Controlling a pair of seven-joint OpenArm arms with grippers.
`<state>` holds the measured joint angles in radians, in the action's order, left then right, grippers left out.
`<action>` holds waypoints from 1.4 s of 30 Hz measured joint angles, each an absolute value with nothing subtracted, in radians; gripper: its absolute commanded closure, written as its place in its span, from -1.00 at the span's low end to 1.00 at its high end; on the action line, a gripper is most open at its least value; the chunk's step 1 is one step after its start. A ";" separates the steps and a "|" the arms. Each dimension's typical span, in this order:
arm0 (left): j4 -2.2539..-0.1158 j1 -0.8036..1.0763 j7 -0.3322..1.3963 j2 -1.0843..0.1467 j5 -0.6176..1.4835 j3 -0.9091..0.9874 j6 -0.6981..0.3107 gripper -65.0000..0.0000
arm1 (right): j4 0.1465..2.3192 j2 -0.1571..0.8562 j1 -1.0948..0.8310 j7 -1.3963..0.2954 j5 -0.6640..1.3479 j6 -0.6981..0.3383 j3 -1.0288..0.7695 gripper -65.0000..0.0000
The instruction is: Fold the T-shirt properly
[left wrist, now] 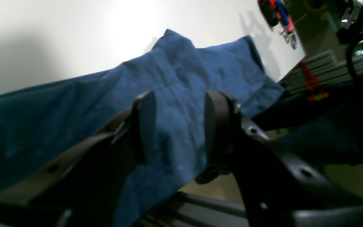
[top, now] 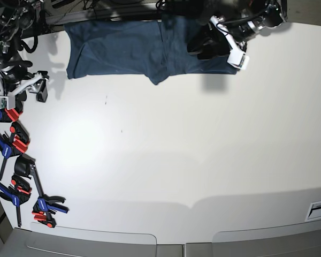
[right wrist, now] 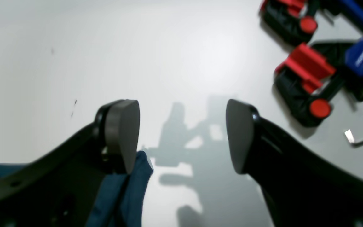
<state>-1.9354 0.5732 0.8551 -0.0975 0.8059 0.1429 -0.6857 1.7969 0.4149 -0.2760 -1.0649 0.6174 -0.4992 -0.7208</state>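
Observation:
The dark navy T-shirt (top: 117, 48) lies spread along the far edge of the white table (top: 176, 150), with a point of cloth hanging toward the middle. My left gripper (left wrist: 181, 104) hovers high over its right part, jaws apart, and the blue cloth (left wrist: 175, 69) shows through the gap with nothing pinched. In the base view this gripper (top: 203, 48) sits over the shirt's right end. My right gripper (right wrist: 181, 126) is open wide over bare table, and a corner of the T-shirt (right wrist: 134, 189) lies by its left finger. In the base view it (top: 40, 88) stands at the shirt's left end.
Several red-blue-black clamps (top: 13, 139) line the table's left edge, and some (right wrist: 304, 82) lie close on the right of my right gripper. A metal hex key (right wrist: 361, 137) lies beside them. Aluminium rails (left wrist: 320, 69) run behind the far table edge.

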 measured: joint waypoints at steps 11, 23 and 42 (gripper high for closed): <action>-1.935 0.573 0.808 -0.097 0.788 0.143 -0.686 0.29 | 1.442 0.425 -0.279 -1.301 1.008 -0.601 -0.719 -0.23; -1.935 0.573 0.808 -0.097 0.788 0.143 -0.686 0.29 | 1.393 0.427 -0.412 -1.348 1.124 -0.652 -0.719 -0.23; -1.935 0.573 0.808 -0.097 0.788 0.143 -0.686 0.29 | 1.396 0.427 -0.407 -1.292 1.164 -0.659 -0.539 -0.21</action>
